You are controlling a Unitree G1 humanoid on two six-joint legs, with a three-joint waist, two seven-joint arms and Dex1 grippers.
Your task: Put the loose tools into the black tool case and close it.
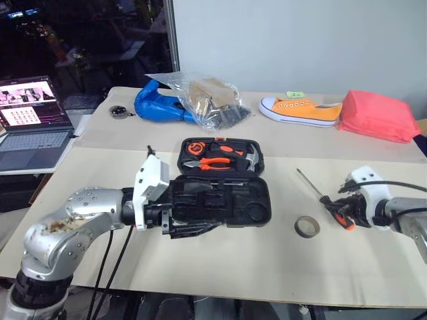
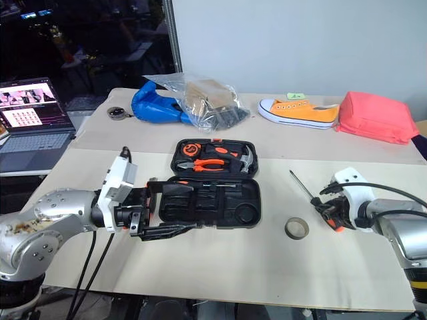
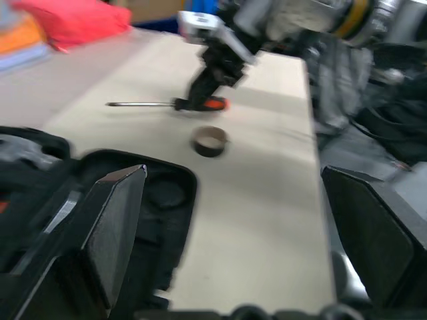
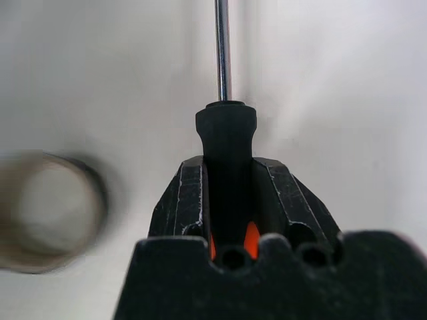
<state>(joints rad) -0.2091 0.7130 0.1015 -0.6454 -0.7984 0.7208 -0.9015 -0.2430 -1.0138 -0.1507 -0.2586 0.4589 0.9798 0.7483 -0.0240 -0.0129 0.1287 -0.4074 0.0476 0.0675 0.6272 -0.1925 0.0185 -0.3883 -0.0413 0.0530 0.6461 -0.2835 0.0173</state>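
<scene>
Black tool case (image 1: pixel 220 183) lies open at table centre, lid half toward the far side. Lid half holds orange-handled pliers (image 1: pixel 215 162) and a steel-headed hammer (image 1: pixel 250 157); near half shows a screwdriver among bare moulded recesses.

L gripper (image 1: pixel 175 223) hovers at the case's near-left corner, fingers spread wide, grasping nothing. In L wrist view one finger (image 3: pixel 110 230) overlaps the case rim; contact can't be judged.

R gripper (image 2: pixel 328 212) is moving fast just above the table (image 1: pixel 220 267) to the right of the case, fingers clenched on the handle of a screwdriver (image 1: pixel 319 194). R wrist view: black handle neck wedged between both fingers, orange visible below, steel shaft pointing away across the table.

Tape ring (image 1: pixel 307 227): flat on table, between case and R gripper, near the screwdriver, not touching it.

Surroundings, far side of table: blue bag (image 1: pixel 157 105), clear plastic bag (image 1: pixel 210 100) w/ dark contents leaning on it, orange shoe (image 1: pixel 300 110), pink cloth bundle (image 1: pixel 377 115). Open laptop (image 1: pixel 30 123) on a separate surface at left. None of these lie between the grippers and the case.
</scene>
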